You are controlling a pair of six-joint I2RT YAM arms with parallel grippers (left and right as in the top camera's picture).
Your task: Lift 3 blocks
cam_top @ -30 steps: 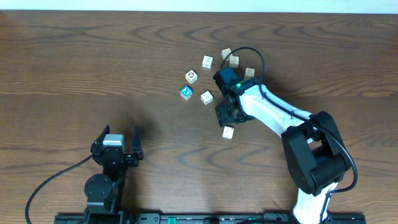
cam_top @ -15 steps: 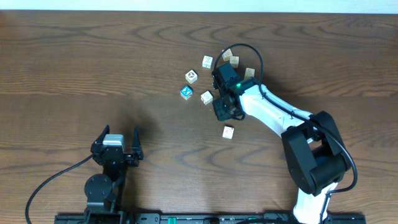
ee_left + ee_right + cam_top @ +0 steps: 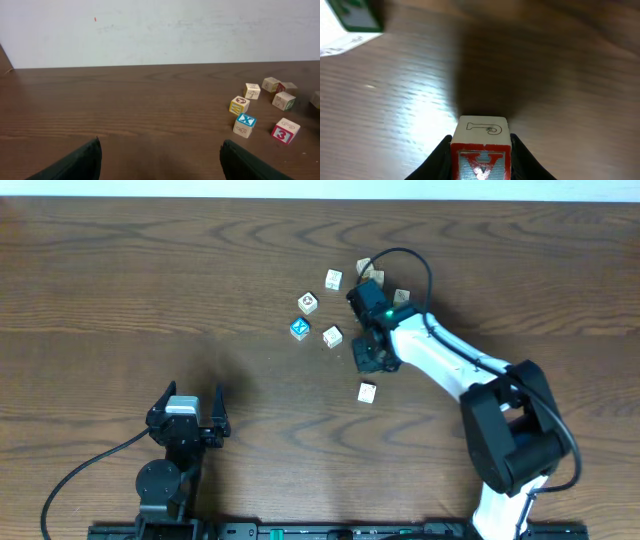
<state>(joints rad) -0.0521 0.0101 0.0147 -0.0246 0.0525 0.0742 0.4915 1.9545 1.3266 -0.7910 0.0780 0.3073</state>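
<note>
My right gripper (image 3: 481,150) is shut on a block (image 3: 481,129), a small wooden cube with a red-bordered pale face bearing a red letter and a pale top with a thin drawn mark. Seen from overhead, the right gripper (image 3: 368,357) covers that block. Another pale block (image 3: 367,392) lies on the table just in front of it. A pale cube (image 3: 332,336) sits to its left; its near face (image 3: 285,131) is red with a white 3. My left gripper (image 3: 192,396) stands open near the front left, its jaws (image 3: 160,145) wide with nothing between them.
More cubes lie scattered behind and left of the right arm: a blue-faced one (image 3: 299,328), a yellow and red one (image 3: 308,302), a pale one (image 3: 333,278), and a few by the black cable (image 3: 400,258). A green-faced cube (image 3: 355,17) lies ahead of the right gripper.
The right gripper's fingers have closed onto the red-lettered block, and it has shifted a little back from the front pale block. The left arm has not moved.
</note>
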